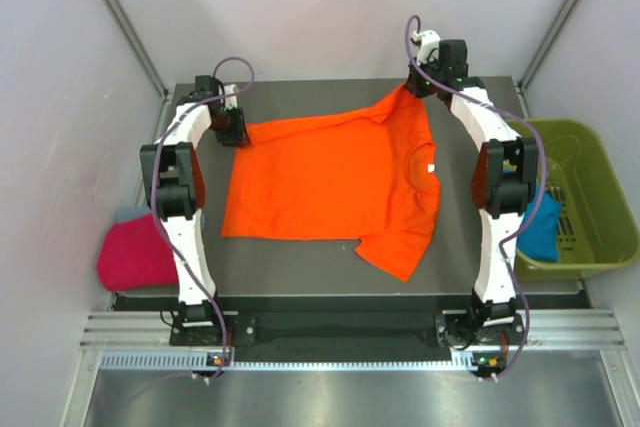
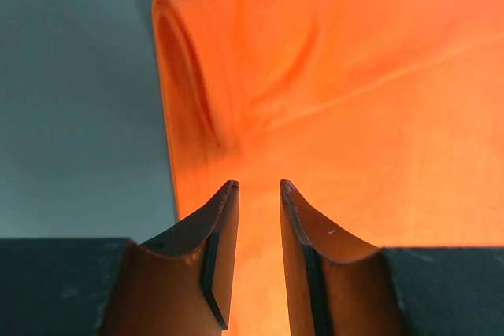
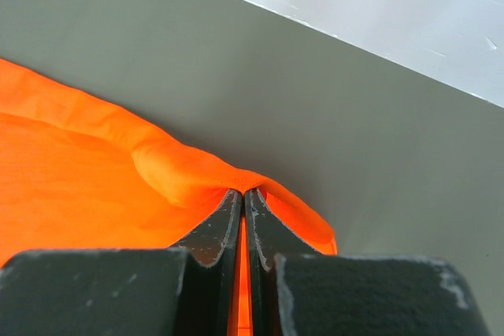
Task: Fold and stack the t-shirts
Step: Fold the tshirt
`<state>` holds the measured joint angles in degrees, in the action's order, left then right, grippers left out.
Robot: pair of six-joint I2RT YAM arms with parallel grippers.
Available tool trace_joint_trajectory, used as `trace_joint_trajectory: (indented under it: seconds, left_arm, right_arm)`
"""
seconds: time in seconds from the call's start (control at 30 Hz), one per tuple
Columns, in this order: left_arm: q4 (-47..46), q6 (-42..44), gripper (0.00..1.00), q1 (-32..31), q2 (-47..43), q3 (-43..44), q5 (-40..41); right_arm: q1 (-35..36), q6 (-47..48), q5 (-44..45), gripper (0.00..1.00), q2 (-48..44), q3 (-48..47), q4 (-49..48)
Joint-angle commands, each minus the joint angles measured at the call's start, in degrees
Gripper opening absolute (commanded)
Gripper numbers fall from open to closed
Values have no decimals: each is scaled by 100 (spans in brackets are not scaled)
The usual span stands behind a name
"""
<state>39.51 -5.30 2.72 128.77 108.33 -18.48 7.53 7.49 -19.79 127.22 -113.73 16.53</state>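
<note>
A bright orange t-shirt (image 1: 330, 177) lies spread on the dark table (image 1: 300, 272), its collar and small white tag (image 1: 432, 167) toward the right. My left gripper (image 1: 237, 133) stands at the shirt's far left corner. In the left wrist view its jaws (image 2: 258, 185) are apart, with orange cloth (image 2: 354, 100) under and beyond them and nothing pinched. My right gripper (image 1: 415, 87) is at the far right, shut on the tip of a sleeve. In the right wrist view the fingers (image 3: 242, 192) pinch a raised fold of the orange cloth (image 3: 71, 179).
A magenta-pink t-shirt (image 1: 135, 255) lies bunched off the table's left side, with a bit of grey-blue cloth (image 1: 130, 214) behind it. An olive-green bin (image 1: 595, 187) stands at the right, a teal-blue t-shirt (image 1: 543, 232) draped at its near left rim. White walls enclose the table.
</note>
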Motion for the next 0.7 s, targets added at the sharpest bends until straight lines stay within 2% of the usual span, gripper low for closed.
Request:
trace_joint_trajectory:
  seconds: [0.0,0.27,0.67]
  left_arm:
    - [84,-138,33,35,-247,-23,-244]
    - [31,-120,37,35,60,328,-130]
    - [-13,46,37,44,394,592,169]
  right_arm:
    - [108,-10,-60,0,101,-316,-212]
    - [144,7,-34,0,110,-281,-203]
    - [152,34,2,0,145,-307,-221]
